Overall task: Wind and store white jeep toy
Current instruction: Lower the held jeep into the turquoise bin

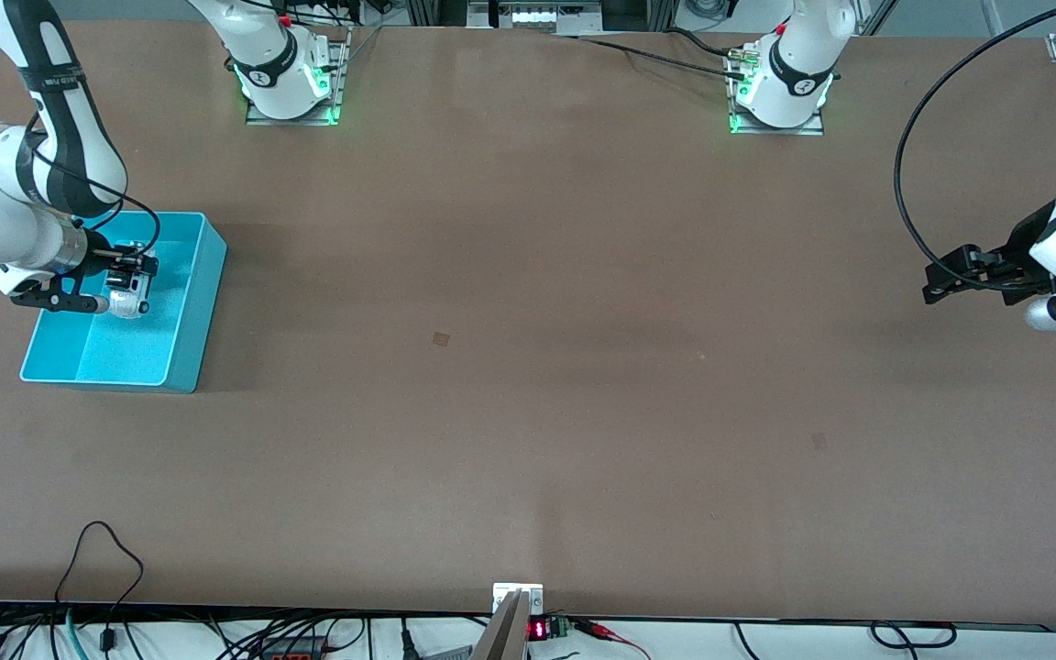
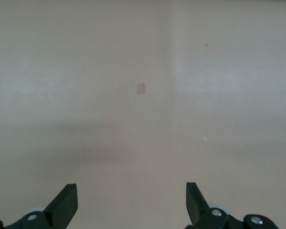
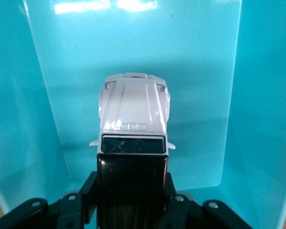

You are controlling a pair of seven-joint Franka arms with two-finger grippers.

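While my right gripper (image 1: 129, 275) hangs over the inside of the teal bin (image 1: 203, 312), its fingers are pinched on the white jeep toy (image 3: 133, 112), gripping it by the sides of its black ribbed roof. The right wrist view shows the white hood pointing away from my palm toward the bin's floor, with teal walls on every side, so the jeep is within the bin's outline but, as far as I can tell, not yet resting on the bottom. The bin sits near the tabletop edge at the right arm's end.

My left gripper (image 1: 945, 275) waits over the tabletop edge at the left arm's end, fingers (image 2: 66, 202) spread wide with nothing between them, only bare tabletop (image 2: 143, 119) below.

I judge this to be the storing step, with the winding apparently done. The next move calls for lowering until the wheels meet the bin floor, then parting my right fingers gently and lifting straight up clear of the walls, so the toy neither drops hard nor rolls off.
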